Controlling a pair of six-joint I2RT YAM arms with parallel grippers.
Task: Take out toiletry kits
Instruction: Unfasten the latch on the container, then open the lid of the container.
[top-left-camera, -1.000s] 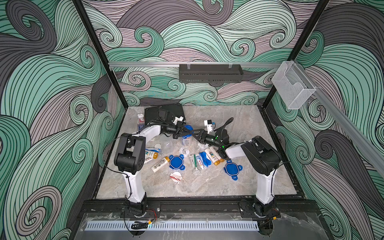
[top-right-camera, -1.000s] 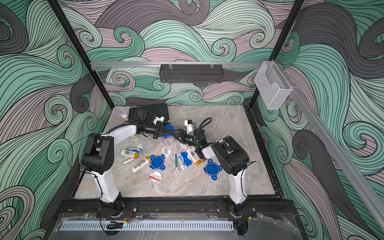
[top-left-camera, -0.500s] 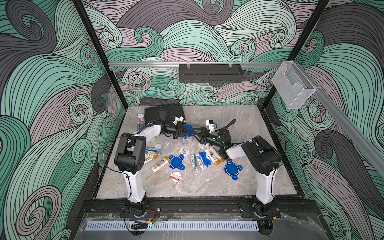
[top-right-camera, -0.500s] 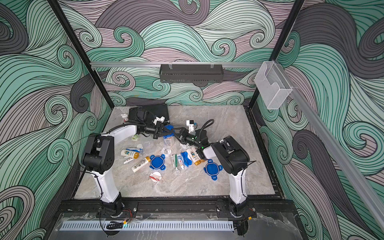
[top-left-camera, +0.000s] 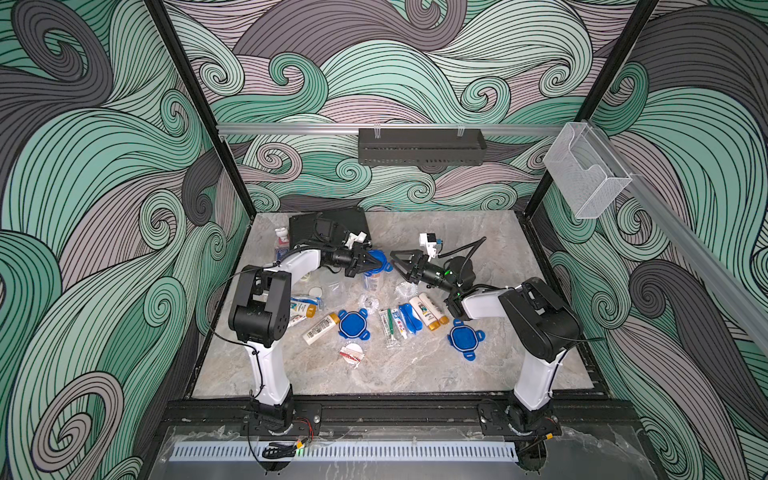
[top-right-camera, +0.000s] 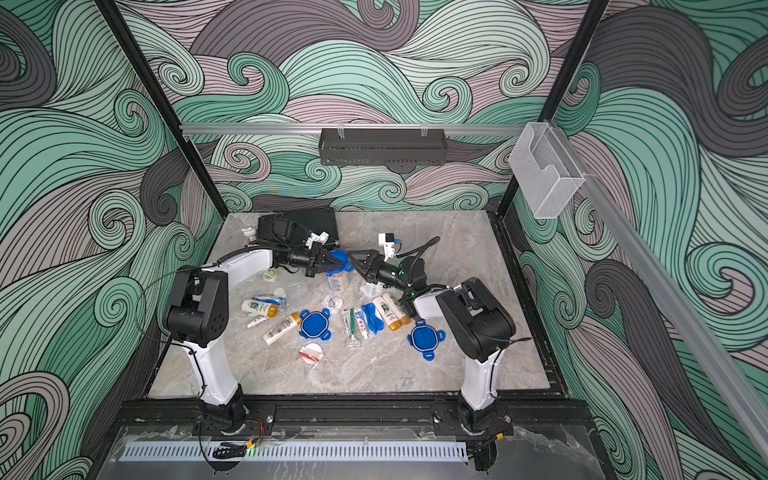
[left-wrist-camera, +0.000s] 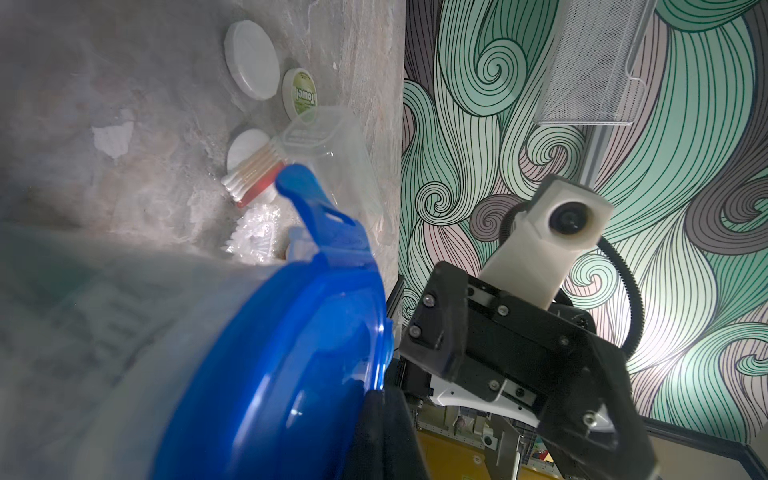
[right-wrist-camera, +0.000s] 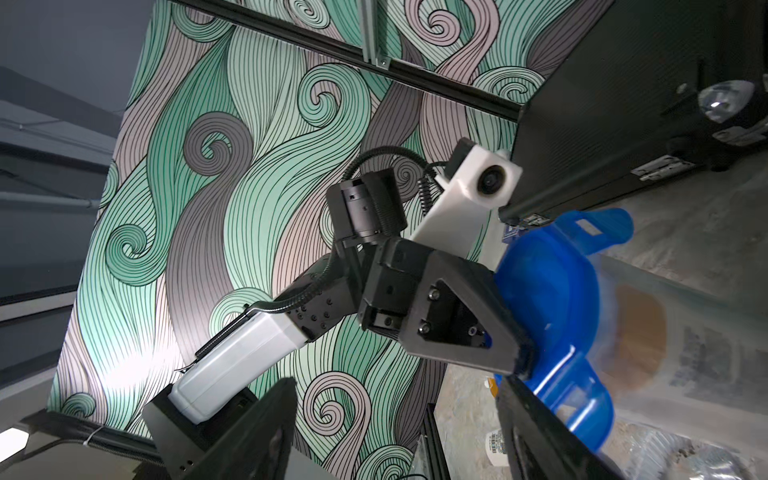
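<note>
Two grippers meet mid-frame: left gripper (top-left-camera: 374, 266) clamps the blue lid (left-wrist-camera: 270, 374) of a likely light, slick kit tub (top-left-camera: 371, 282); right gripper (top-left-camera: 397, 266), jaws spread, should grasp its body.

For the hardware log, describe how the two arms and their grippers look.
The left arm and right arm have white shells and bulky black joint housings. The left gripper and right gripper are black, each with two triangular fingers. A white camera block with a round lens sits on each wrist, fed by a ribbed black cable. A small green light glows on the right arm.
</note>
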